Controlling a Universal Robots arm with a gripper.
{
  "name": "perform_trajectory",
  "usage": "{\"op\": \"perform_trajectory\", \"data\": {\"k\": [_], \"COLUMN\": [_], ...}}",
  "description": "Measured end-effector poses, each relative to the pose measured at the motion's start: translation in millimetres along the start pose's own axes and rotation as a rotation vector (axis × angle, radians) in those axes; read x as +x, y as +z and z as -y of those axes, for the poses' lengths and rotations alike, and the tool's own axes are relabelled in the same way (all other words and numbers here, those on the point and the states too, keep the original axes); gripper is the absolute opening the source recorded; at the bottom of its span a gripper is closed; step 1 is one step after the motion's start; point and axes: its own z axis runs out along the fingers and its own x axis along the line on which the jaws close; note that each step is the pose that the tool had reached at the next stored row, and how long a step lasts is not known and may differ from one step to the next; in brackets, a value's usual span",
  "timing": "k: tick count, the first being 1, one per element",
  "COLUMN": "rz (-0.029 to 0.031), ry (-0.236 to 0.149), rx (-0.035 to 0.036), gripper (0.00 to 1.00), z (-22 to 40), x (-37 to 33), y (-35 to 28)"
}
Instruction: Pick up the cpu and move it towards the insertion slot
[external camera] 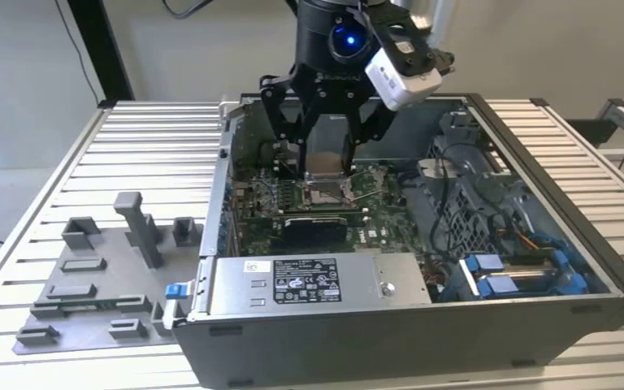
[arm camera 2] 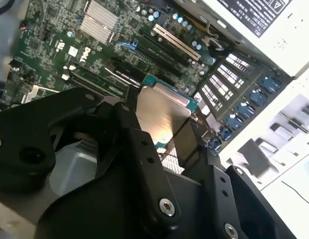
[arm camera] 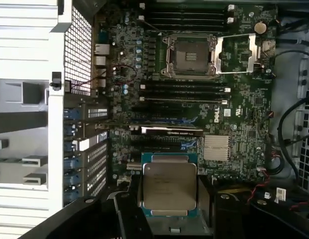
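The claw [external camera: 327,166] is closed on the cpu [arm camera: 169,185] and holds it flat between its black fingers [arm camera 2: 144,149] above the green board [arm camera: 234,124] inside the open computer case [external camera: 399,325]. The insertion slot [arm camera: 188,56] (its metal frame swung open) lies apart from the chip — nothing sits in it.

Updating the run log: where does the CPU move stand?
Pickup looks done: the gripper holds the cpu between its jaws, inside the open PC case, above the motherboard. Left: the insertion slot sits open and empty, with the cpu not yet over it in the first wrist view.
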Motion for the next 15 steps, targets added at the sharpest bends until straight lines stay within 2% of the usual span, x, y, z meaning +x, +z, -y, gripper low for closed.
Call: {"op": "perform_trajectory", "data": {"k": [15], "rz": [-0.0001], "ry": [0.000], "rx": [0.0000], "gripper": [0.00], "z": [0.8], "x": [-35.8], "y": [-1.3]}}
